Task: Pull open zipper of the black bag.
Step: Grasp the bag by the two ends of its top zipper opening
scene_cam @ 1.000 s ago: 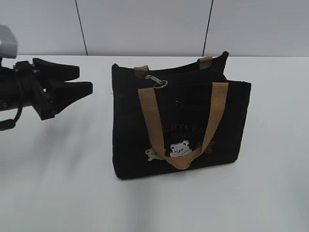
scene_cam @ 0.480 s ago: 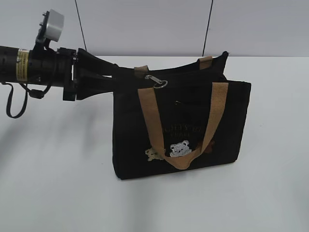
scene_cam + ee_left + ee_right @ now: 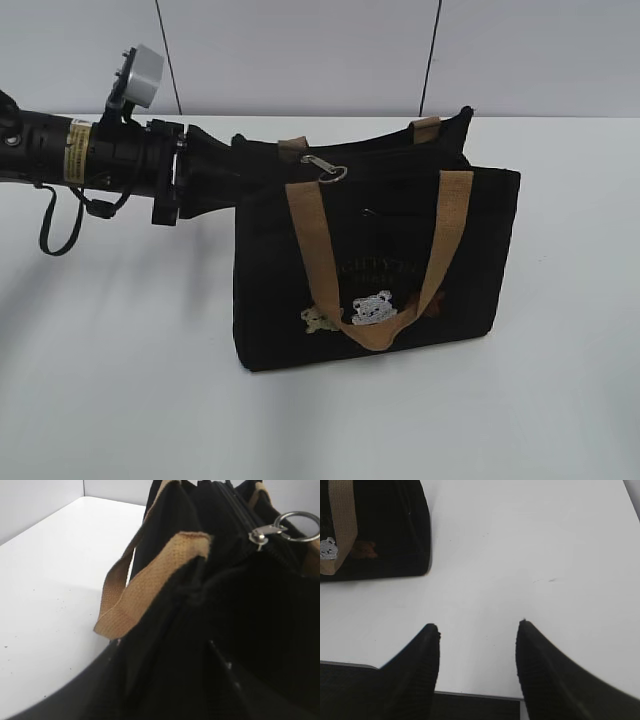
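The left gripper (image 3: 232, 178) is seen at the upper left corner of the black bag (image 3: 400, 230), its dark fingers merging with the black fabric there; whether the jaws are parted or clamped onto the cloth cannot be told from either view. In the left wrist view the fingers themselves cannot be separated from the bag's dark cloth, which fills the lower part of the picture. Just beyond them a tan webbing handle (image 3: 150, 587) is folded over the bag's edge, and farther along the top the zipper (image 3: 272, 530) is seen, its silver pull tab and round ring lying on the closed black zipper line near the bag's left end. In the exterior view the same pull (image 3: 325, 168) rests on top of the bag, near the left gripper but apart from it. The bag stands upright on the white table (image 3: 120, 400), with a white bear patch (image 3: 372, 308) low on its front face between the legs of the front handle (image 3: 310, 250). The right gripper (image 3: 477, 630) is shown released, its two black fingers spread with nothing between them, above bare table, well apart from the bag, whose lower corner appears at the upper left of the right wrist view.
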Robot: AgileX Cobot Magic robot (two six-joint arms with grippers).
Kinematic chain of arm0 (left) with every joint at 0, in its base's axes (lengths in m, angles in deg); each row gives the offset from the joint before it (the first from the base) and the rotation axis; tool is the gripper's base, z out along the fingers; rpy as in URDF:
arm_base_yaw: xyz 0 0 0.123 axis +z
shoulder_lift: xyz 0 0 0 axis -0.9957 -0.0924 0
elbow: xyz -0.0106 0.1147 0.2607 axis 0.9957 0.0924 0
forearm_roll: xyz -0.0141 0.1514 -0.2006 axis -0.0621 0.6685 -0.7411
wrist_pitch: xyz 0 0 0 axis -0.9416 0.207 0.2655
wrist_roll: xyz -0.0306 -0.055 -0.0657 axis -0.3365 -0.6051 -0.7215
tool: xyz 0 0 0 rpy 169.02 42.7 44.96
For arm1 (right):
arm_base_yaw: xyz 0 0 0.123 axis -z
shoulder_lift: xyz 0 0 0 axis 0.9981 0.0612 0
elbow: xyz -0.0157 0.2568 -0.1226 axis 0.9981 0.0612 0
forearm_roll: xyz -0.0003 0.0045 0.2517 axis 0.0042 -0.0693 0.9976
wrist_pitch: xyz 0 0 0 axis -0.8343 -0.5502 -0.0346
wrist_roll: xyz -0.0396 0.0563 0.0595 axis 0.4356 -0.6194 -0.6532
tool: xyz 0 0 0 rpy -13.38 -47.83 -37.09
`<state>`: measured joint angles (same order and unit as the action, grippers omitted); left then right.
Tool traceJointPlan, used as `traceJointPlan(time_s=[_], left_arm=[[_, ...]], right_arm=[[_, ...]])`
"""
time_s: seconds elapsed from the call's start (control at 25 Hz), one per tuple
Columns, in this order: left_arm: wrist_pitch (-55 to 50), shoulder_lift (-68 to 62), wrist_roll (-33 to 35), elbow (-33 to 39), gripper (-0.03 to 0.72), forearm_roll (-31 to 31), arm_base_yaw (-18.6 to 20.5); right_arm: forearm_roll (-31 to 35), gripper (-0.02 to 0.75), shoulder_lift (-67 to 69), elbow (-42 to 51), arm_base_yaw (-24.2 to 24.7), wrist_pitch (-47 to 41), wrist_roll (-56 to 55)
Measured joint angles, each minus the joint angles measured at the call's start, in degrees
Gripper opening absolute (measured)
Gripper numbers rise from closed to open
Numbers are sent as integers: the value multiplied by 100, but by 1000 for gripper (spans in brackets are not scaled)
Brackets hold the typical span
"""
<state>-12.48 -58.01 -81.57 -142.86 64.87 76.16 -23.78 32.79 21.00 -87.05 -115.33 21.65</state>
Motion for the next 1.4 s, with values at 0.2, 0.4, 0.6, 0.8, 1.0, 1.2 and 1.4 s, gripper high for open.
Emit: traceJointPlan(time_s=[0.2, 0.4, 0.6, 0.8, 1.0, 1.2, 1.4], left_arm=[[-17, -11, 0, -8, 157, -72, 0], [-47, -15, 0, -8, 28, -203, -11], [-36, -15, 0, -8, 28, -223, -11], [-16, -15, 0, -8, 28, -192, -11], [5, -15, 0, -8, 28, -114, -11], [11, -15, 0, -8, 27, -108, -11], [18, -15, 0, -8, 27, -102, -11]], right_arm=[[0, 377, 0, 0, 0, 0, 0], [0, 377, 0, 0, 0, 0, 0], [0, 377, 0, 0, 0, 0, 0], [0, 377, 0, 0, 0, 0, 0], [0, 377, 0, 0, 0, 0, 0], [0, 377, 0, 0, 0, 0, 0], [5, 377, 39, -119, 0, 67, 0]])
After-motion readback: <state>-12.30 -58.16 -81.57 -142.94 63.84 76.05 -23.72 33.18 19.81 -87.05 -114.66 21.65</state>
